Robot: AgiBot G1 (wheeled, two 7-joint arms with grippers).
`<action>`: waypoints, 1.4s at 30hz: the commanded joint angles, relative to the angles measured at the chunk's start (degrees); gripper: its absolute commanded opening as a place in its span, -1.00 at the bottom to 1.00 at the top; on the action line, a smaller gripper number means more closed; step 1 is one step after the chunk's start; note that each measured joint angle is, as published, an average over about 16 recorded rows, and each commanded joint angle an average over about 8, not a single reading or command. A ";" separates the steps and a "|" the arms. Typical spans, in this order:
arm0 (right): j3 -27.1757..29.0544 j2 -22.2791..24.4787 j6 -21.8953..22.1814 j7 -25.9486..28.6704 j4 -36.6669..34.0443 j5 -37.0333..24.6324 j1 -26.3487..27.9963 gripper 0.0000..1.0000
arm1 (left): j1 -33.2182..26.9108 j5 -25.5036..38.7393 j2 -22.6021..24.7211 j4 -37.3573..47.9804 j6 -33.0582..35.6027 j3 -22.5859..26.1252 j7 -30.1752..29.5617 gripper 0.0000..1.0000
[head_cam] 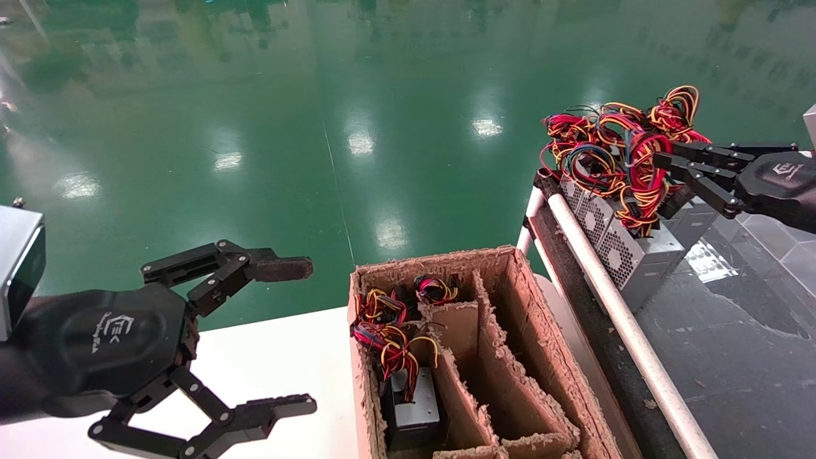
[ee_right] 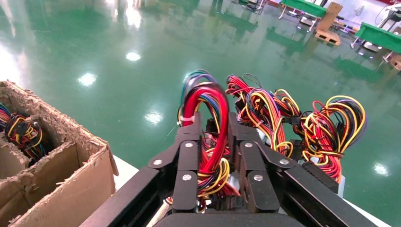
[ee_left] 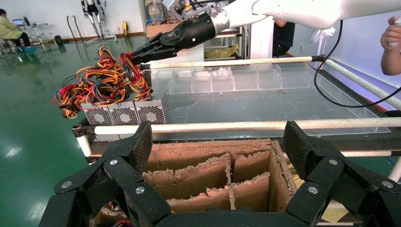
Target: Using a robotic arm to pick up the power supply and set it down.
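Note:
Light grey power supplies with honeycomb vents stand in a row behind the white rail, the nearest power supply [head_cam: 644, 264] [ee_left: 151, 111] under a tangle of red, orange, yellow and blue wires [head_cam: 637, 172] [ee_right: 213, 94]. My right gripper [head_cam: 663, 156] [ee_right: 214, 125] [ee_left: 137, 56] is shut on a red wire loop of that tangle, above the boxes. At the lower left my left gripper [head_cam: 309, 336] [ee_left: 217, 142] hangs open and holds nothing, over the white table beside the cardboard box.
A torn cardboard box [head_cam: 510, 370] [ee_left: 208, 165] [ee_right: 71, 179] with dividers holds a darker unit [head_cam: 414, 414] and wire bundles in its left cells. A white tube rail [head_cam: 612, 299] edges the grey bench. Clear bins [ee_left: 227, 80] stand farther back. A person's hand [ee_left: 390, 42] shows at the bench's far end.

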 commanded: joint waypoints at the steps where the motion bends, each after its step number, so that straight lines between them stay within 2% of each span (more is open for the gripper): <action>1: -0.13 -0.23 -0.12 -0.27 -0.77 -0.20 0.47 1.00 | 0.00 0.00 0.00 0.00 0.00 0.00 0.00 1.00; 9: -0.49 -0.18 0.08 -1.48 -1.18 -1.04 1.23 1.00 | 0.00 -0.01 0.00 0.00 0.00 0.01 0.00 1.00; 19: 2.27 0.19 0.28 -2.44 1.13 3.21 0.35 1.00 | 0.01 -0.01 -0.01 0.01 -0.02 0.01 0.01 1.00; 42: 2.27 1.85 -4.95 5.45 18.36 11.61 -8.84 1.00 | 0.00 -0.03 -0.01 0.03 -0.02 0.03 0.02 1.00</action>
